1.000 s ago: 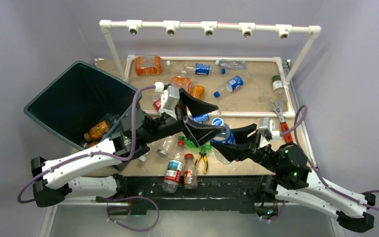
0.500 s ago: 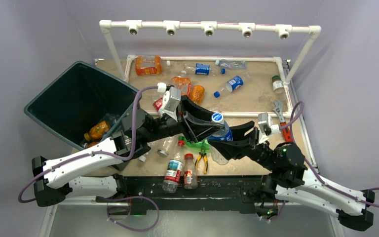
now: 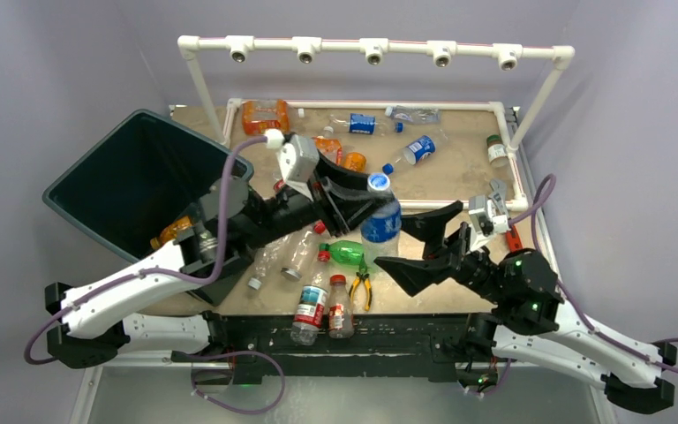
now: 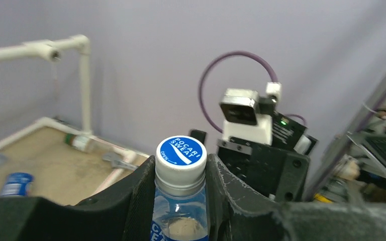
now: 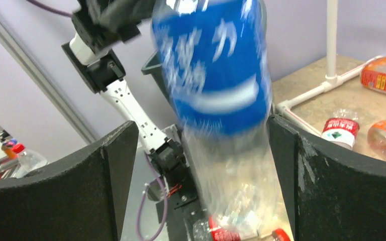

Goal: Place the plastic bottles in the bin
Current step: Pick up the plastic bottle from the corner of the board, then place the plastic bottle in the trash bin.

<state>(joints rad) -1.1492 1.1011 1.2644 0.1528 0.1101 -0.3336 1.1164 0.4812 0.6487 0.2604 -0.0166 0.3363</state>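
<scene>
Table [image 3: 463, 181] left edge: bin [image 3: 97, 177]; left gripper [image 3: 364, 201] clamps bottle [image 3: 380, 223] aloft.

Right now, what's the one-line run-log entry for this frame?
left gripper: shut on blue-label bottle, at neck | right gripper: open, not touching bottle | bin: bottle not yet in

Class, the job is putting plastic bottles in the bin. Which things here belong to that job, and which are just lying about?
Belongs to the job:
- bin
- blue-label bottle, held in the left pincer
- green bottle
- orange bottle at the back
- other scattered bottles

Just lying about:
- yellow-handled pliers
- wrench
</scene>
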